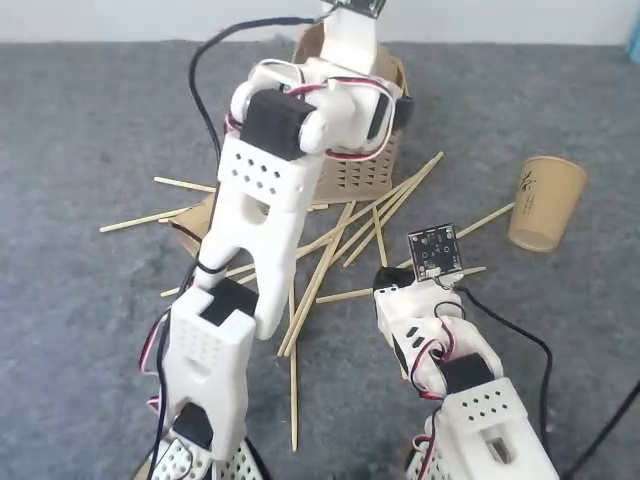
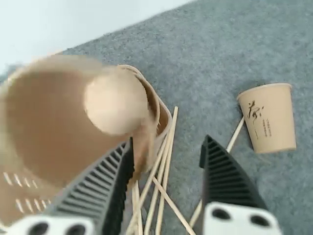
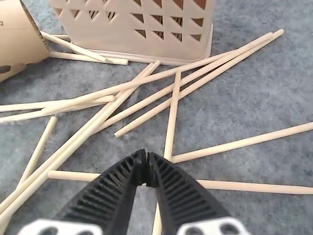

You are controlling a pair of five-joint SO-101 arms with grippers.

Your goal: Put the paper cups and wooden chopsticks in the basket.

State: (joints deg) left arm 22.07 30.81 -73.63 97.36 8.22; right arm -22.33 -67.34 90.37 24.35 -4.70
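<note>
High view: one cup at the basket, everything else not yet in.
Tipped cup (image 1: 192, 222) lies beside the basket (image 1: 355, 175). The left pincer (image 2: 168, 142), spread, hangs over a near cup (image 2: 73, 122) at its mouth. Chopsticks (image 1: 330, 250) litter the counter (image 1: 80, 120). The right pincer (image 3: 146, 169) is pressed together, empty. A far cup (image 1: 545, 200) waits well apart.

Left arm (image 1: 265, 200) blocks most of the basket (image 1: 365, 175) from above, the cup (image 2: 63, 127) by the left wrist is blurred and edge-cut, and a second cup (image 3: 14, 41) is clipped at the corner.

The worktop (image 1: 80, 130) is covered in grey, carpet-like fabric; a plain pale wall (image 1: 120, 18) runs along its far edge. Light is even.
</note>
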